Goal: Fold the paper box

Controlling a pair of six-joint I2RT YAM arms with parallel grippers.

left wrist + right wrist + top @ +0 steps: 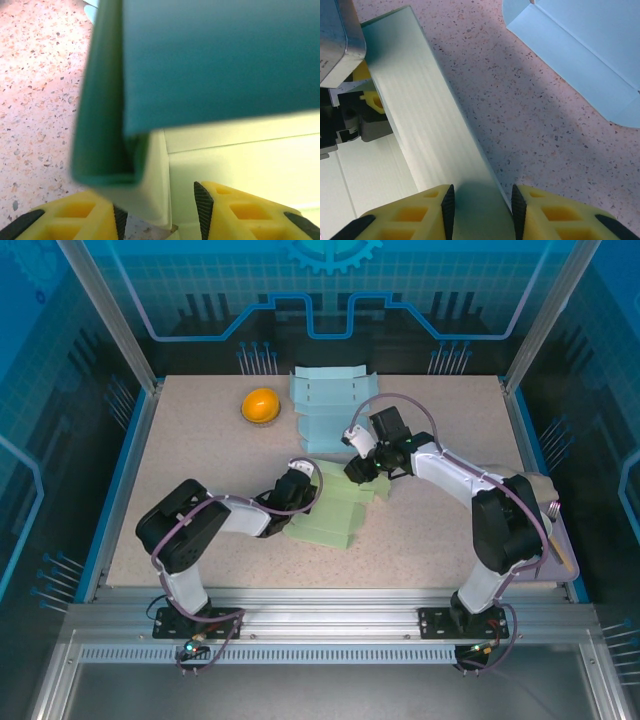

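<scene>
The right gripper (pixel 481 205) is clamped on a long raised flap (pixel 420 110) of the green paper box (pixel 335 510); the strip fills the gap between its 2 yellow fingers. The left gripper (pixel 157 212) stands apart. 1 pale upright wall (pixel 150 190) sits against 1 pad, while the other pad (pixel 201 205) has clear space beside it, so nothing is pinched there. A folded-over flap, dark in shade, hangs just beyond those fingers.

The green box lies on the table (pixel 200 440) just on the near side of the blue blank (pixel 325 405), close to it but with bare tabletop between. The right gripper holds the end of the box that faces the blue blank, and the left gripper works farther from the blank, on the box's left side. An orange round thing (pixel 260 405) sits just left of the blue blank.

The box looks like thin ribbed sheet, so it is probably very light. It is likely stiff across each panel, ready to bend at the scored creases, and inclined to spring back when let go. The surface seems smooth, so a loose pinch may slip, while a hard one could dent it. The best hold is probably flat on a flap, close to its crease.

No brand, label or writing can be read on the box, the blank or the fingers.
</scene>
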